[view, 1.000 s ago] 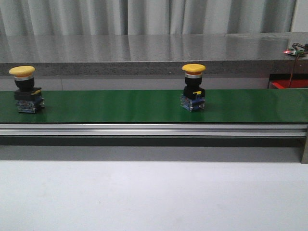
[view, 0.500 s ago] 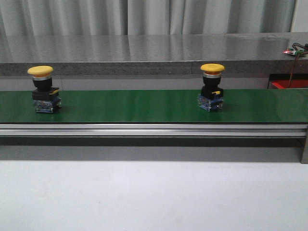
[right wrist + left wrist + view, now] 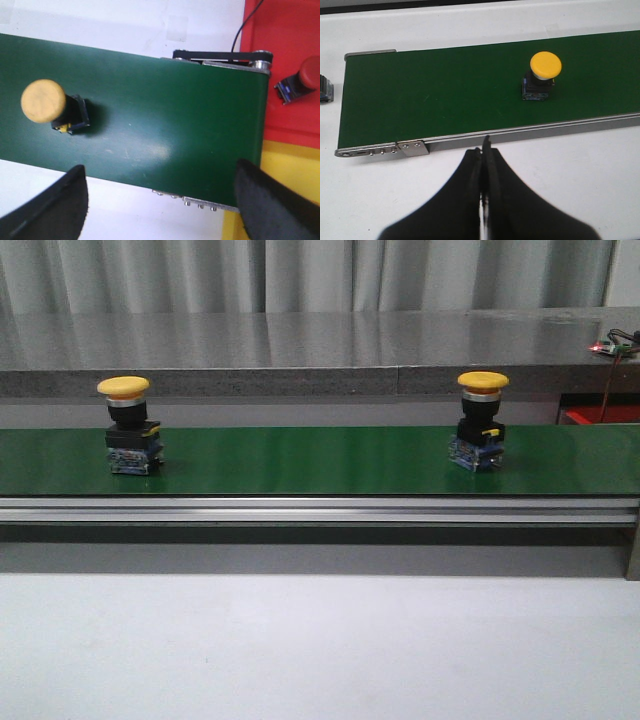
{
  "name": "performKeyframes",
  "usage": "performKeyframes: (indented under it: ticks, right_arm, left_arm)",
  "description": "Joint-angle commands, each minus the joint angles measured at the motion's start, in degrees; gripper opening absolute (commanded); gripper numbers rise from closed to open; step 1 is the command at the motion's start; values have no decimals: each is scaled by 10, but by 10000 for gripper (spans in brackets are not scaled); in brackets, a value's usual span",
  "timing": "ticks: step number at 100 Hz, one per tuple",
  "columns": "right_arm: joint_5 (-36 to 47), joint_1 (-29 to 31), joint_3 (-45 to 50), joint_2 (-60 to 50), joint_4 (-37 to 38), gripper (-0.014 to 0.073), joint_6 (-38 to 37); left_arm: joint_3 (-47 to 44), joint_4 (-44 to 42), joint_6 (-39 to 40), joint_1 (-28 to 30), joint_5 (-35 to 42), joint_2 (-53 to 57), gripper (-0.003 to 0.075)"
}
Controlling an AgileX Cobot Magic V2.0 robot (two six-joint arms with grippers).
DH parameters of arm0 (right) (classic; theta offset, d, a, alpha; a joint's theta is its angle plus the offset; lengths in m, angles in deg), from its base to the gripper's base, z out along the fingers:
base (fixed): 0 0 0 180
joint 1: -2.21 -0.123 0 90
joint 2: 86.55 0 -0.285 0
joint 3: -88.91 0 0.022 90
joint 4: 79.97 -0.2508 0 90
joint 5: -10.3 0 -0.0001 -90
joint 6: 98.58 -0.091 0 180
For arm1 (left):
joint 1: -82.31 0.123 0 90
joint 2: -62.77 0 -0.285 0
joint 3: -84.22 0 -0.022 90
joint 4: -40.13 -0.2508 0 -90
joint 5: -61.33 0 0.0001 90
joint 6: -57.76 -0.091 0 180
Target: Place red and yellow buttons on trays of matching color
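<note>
1. Front view — two yellow buttons stand upright on the green belt (image 3: pixel 300 460): the left button (image 3: pixel 130 427) at the left of the frame, the right button (image 3: pixel 480 422) right of centre, well apart. A sliver of the red tray (image 3: pixel 600 416) shows at the right edge. No arms or grippers in this frame. Judgement: neither yellow button is sorted yet, so most of the work is left.

2. Left wrist view — the left gripper (image 3: pixel 484 165) at bottom centre, fingers pressed together, holding nothing, hanging just short of the belt's near rail. One yellow button sits upper right on the belt, untouched. This view alone shows the belt's end at the left of the frame; a dark item at the far left edge is too cropped to name.

3. Right wrist view — the right gripper (image 3: pixel 160 200) spread wide, empty, fingers at the bottom corners. A yellow button at left on the belt. Only here: a red button (image 3: pixel 302 79) already lying on the red tray at upper right — that part looks done — and the yellow tray (image 3: pixel 295 195) at lower right, with nothing on the part in view.
</note>
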Motion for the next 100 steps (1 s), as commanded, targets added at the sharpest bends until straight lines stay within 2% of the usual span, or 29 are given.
performKeyframes:
  ticks: [1, 9, 34, 51, 100]
  right_arm:
    - [11, -13, -40, 5, -6, 621, 11]
    - [-16, -31, -67, 30, -6, 619, 32]
    - [-63, -70, -122, 97, -7, 619, 32]
    - [-57, -85, -127, 123, -7, 619, 32]
    - [-25, -77, -136, 204, -1, 617, 29]
  left_arm:
    - [14, 16, 5, -5, 31, 7, -20]
    - [14, 16, 5, -5, 31, 7, -20]
    - [14, 16, 5, -5, 31, 7, -20]
    - [14, 16, 5, -5, 31, 7, -20]
    - [14, 16, 5, -5, 32, 7, -20]
